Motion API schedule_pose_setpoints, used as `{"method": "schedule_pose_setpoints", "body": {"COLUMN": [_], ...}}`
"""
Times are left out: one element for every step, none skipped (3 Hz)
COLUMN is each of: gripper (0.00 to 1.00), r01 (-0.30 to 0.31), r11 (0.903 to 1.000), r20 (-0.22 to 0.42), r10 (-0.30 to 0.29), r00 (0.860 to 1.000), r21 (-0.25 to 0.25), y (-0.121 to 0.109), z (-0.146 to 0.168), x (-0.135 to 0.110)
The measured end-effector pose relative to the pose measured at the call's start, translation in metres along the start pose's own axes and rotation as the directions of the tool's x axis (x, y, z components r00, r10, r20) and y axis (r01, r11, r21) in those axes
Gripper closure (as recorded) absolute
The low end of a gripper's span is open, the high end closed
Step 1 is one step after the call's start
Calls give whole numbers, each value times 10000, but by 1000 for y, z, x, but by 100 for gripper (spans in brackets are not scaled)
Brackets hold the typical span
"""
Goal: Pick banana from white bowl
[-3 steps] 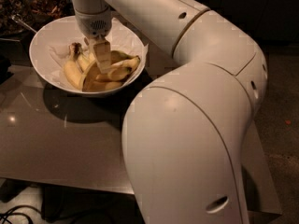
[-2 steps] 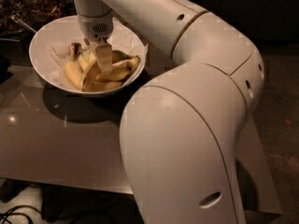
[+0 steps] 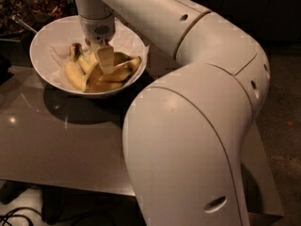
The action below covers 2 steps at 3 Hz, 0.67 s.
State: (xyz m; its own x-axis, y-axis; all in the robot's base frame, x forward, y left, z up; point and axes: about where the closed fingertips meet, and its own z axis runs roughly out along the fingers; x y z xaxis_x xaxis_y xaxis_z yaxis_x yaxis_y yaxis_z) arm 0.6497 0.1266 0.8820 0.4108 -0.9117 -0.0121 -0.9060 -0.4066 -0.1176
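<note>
The white bowl [image 3: 41, 40] stands at the back left of the table, lined with white paper. Several yellow bananas lie in it. The long curved banana [image 3: 100, 85] lies along the bowl's near side, with shorter bananas [image 3: 73, 74] beside it. My gripper [image 3: 104, 61] reaches down from the white arm into the middle of the bowl, right on the bananas and just above the curved one. Its tip hides part of the fruit.
The glossy grey table [image 3: 56, 145] has its near edge at the bottom. My large white arm [image 3: 188, 140] fills the right half of the view. Dark clutter [image 3: 42, 4] sits behind the bowl. Cables [image 3: 14, 215] lie on the floor below.
The gripper stays in the bowl over the bananas, perhaps slightly lower. The big lower arm segment is in about the same place.
</note>
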Motion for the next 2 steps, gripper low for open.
{"method": "schedule_pose_setpoints", "body": {"gripper": [100,100], "r01": [-2,-484], "r11": [10000,9968], "r20": [1,288], "r10": [2,466], "r00": [10000,9985], "r21": [3,633], "y": [0,6], "z": [0,-15], "x": [0,5]}}
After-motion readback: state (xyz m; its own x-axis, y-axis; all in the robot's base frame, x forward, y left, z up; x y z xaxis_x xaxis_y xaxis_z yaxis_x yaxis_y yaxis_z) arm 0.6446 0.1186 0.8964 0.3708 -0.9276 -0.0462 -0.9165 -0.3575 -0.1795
